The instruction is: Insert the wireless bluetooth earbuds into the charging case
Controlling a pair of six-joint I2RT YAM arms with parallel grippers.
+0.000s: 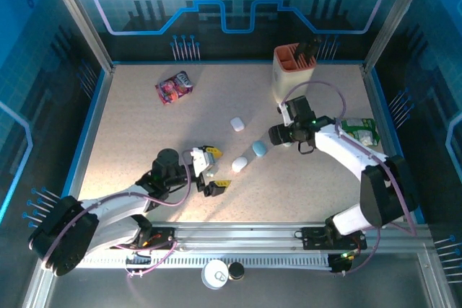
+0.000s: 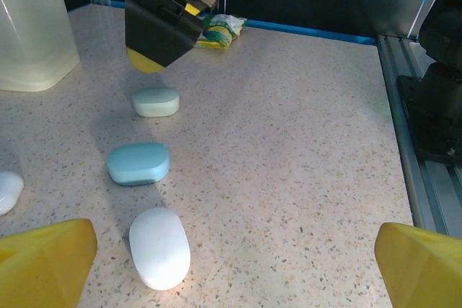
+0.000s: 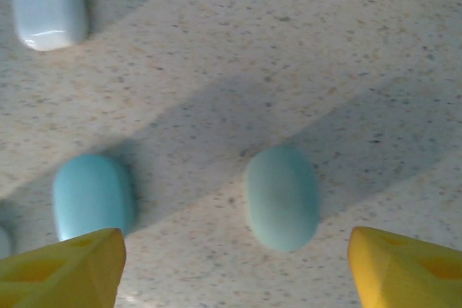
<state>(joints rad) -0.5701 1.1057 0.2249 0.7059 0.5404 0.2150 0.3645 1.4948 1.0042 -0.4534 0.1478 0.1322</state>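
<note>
Several closed pebble-shaped charging cases lie mid-table. A white case (image 2: 159, 247) lies nearest my left gripper (image 2: 234, 268), which is open and empty just left of it. Beyond it are a blue case (image 2: 138, 163) and a pale green case (image 2: 156, 102). My right gripper (image 3: 234, 272) hovers open over the pale green case (image 3: 281, 196), which lies loose on the table between the lines of its yellow fingers (image 3: 65, 272). The blue case (image 3: 94, 195) and another white case (image 3: 49, 5) lie to its left. The earbuds are out of view.
A translucent holder with an orange top (image 1: 294, 70) stands at the back right. A green snack packet (image 1: 361, 131) lies beside the right arm, and a candy packet (image 1: 174, 87) at the back left. A metal rail (image 2: 404, 142) borders the table.
</note>
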